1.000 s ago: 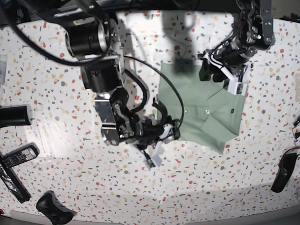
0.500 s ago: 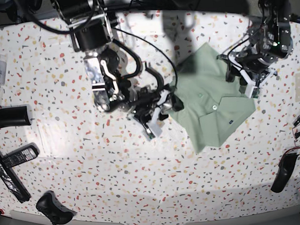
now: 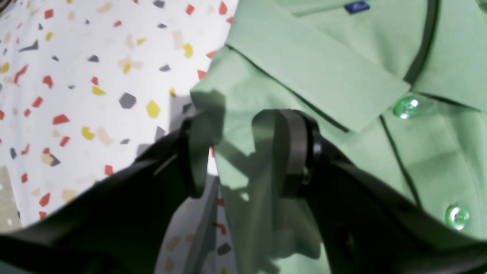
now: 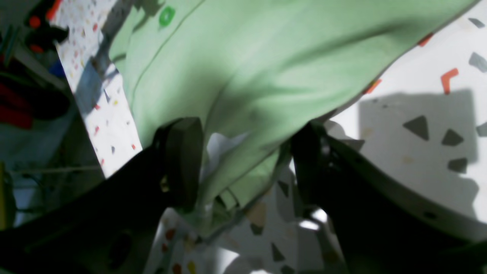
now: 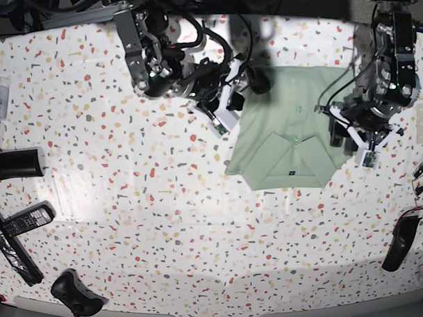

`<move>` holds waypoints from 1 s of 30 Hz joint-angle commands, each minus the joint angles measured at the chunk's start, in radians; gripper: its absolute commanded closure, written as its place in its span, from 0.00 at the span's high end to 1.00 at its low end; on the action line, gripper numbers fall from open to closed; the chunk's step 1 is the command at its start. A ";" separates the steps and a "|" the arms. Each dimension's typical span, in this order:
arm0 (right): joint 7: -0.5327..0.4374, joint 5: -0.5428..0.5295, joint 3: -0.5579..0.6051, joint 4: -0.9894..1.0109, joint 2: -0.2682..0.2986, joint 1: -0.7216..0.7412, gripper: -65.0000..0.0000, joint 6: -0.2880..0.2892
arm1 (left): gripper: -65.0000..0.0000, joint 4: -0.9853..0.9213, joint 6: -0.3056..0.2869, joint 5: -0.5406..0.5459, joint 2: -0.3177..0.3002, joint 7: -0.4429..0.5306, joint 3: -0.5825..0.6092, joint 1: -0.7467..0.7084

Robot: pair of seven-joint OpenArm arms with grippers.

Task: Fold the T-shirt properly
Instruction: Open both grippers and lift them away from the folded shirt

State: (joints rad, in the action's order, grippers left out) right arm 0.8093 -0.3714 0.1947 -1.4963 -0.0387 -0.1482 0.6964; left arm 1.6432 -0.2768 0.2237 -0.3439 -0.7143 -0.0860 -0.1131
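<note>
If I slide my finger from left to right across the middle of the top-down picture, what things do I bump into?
Black cylinder lying at the table's left edge → right arm's black claw at the shirt's edge → folded pale sage-green collared T-shirt → left arm's black claw at the shirt's other edge → black oblong gadget near the right edge.

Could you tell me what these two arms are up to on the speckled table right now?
They are folding a pale green T-shirt on the terrazzo table. The shirt already lies as a compact bundle with its collar and buttons showing. The left gripper has its fingers part-open above the cloth beside the collar; the right gripper straddles the opposite edge with its fingers set wide. Remotes and other gadgets lie along the table's edges.
</note>
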 commanded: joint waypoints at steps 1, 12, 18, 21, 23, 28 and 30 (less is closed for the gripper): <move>0.003 0.000 0.001 -0.022 -0.002 0.010 0.55 0.002 | 0.38 0.017 0.001 0.005 -0.011 0.018 -0.005 0.011; -0.007 0.023 -0.142 -0.142 -0.002 0.015 0.55 0.002 | 0.38 0.055 -0.025 0.182 -0.011 -0.008 -0.092 0.011; 0.138 -0.082 -0.324 -0.227 0.008 0.010 0.55 0.002 | 0.38 0.059 -0.216 0.337 -0.011 -0.077 -0.287 -0.031; 0.186 -0.155 -0.398 -0.286 0.021 -0.019 0.55 0.002 | 0.38 0.077 -0.297 0.365 -0.011 -0.079 -0.361 -0.088; 0.216 -0.161 -0.444 -0.336 0.022 -0.051 0.55 0.002 | 0.38 0.106 -0.313 0.364 -0.011 -0.083 -0.388 -0.132; 0.256 -0.194 -0.552 -0.491 0.028 -0.188 0.55 0.002 | 0.38 0.215 -0.315 0.364 -0.011 -0.087 -0.403 -0.239; 0.273 -0.238 -0.589 -0.555 0.037 -0.261 0.55 0.002 | 0.38 0.278 -0.315 0.360 -0.011 -0.095 -0.403 -0.284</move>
State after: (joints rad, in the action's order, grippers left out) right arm 1.0981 -0.5888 -0.3958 -2.0350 -0.0048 -0.4118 0.6922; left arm 1.9049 -0.5850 0.5716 -0.3435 -0.8276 -0.4839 -0.4023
